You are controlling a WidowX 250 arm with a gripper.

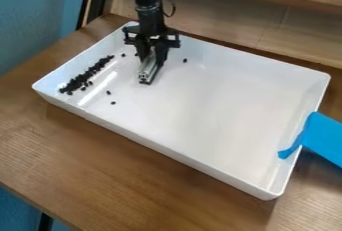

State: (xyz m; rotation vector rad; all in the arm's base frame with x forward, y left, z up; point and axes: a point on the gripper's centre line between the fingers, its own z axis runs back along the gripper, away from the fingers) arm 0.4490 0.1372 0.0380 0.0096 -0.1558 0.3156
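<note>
Dozens of probably light, hard, roll-prone bits (83, 79) in a tray (200, 105), best gathered mid-row, near a gripper (147, 76); cannot tell its opening or hold.

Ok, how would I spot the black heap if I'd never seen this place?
Find the big white tray on the wooden table. Inside, along its short wall at the picture's left, lies the heap, a narrow dark band. Its pieces crowd together, while the loose bits nearby are scattered.
</note>
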